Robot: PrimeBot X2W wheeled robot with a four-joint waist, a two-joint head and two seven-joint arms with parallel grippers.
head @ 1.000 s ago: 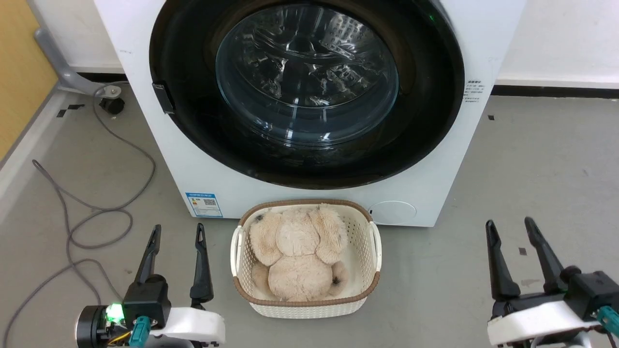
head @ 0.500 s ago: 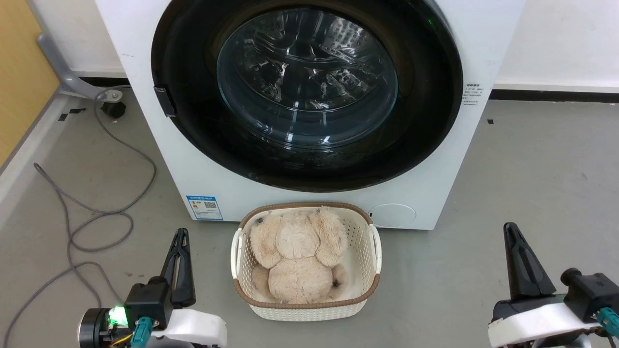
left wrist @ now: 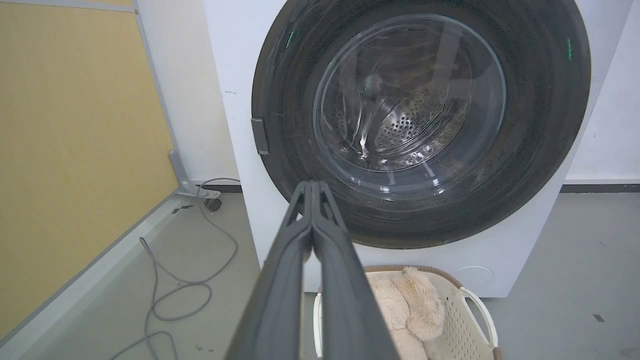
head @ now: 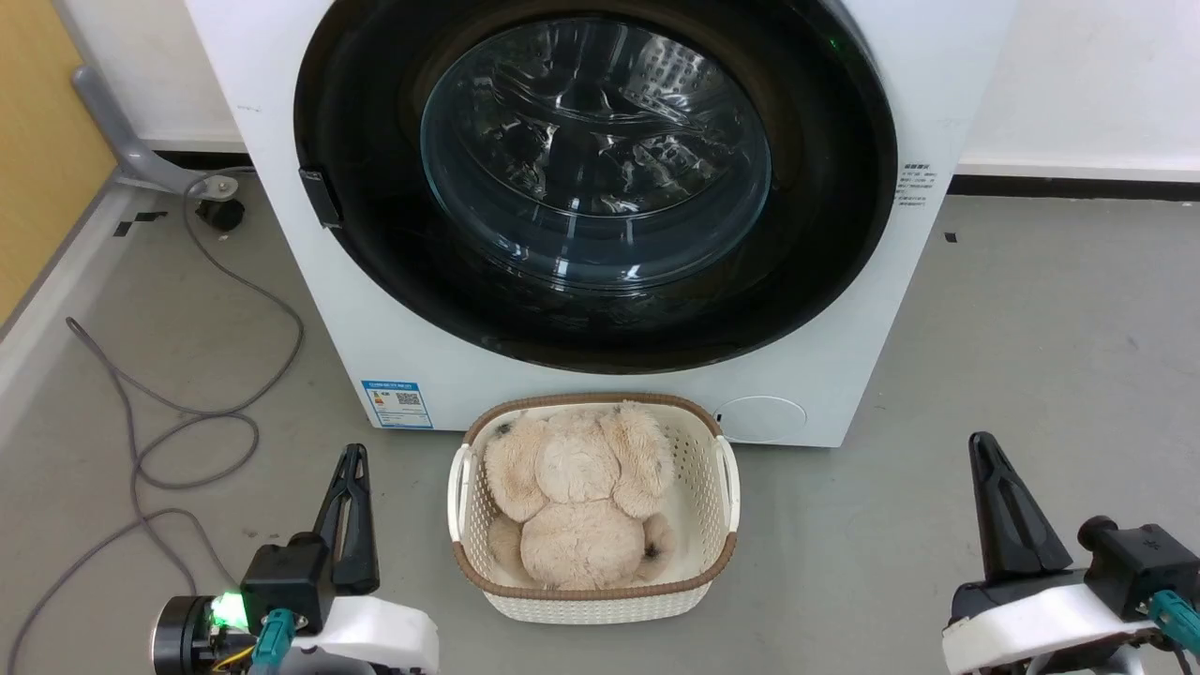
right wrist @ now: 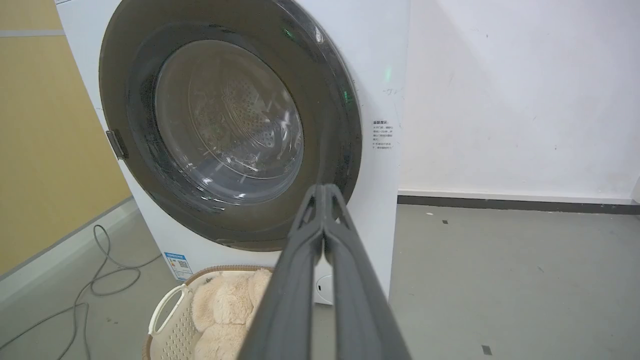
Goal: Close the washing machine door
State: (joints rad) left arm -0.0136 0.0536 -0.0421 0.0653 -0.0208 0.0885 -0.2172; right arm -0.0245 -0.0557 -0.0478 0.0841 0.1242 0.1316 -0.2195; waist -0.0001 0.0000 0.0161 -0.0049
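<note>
- Door point(head: 595, 169) sits flush on machine point(head: 825, 375); closing looks done.
- Left gripper point(head: 351, 457) at 7 o'clock, right gripper point(head: 982, 445) at 5, both pinched together, empty.
- Next: perhaps a firm latch-check push.

The washer point(head: 309, 309) stands on the floor point(head: 1031, 328) against the wall point(head: 1078, 75), the door point(head: 825, 187) flush in its front. Just before it sits a basket point(head: 722, 487) with a toy point(head: 577, 497) in it. A cable point(head: 187, 422) lies to the left.
</note>
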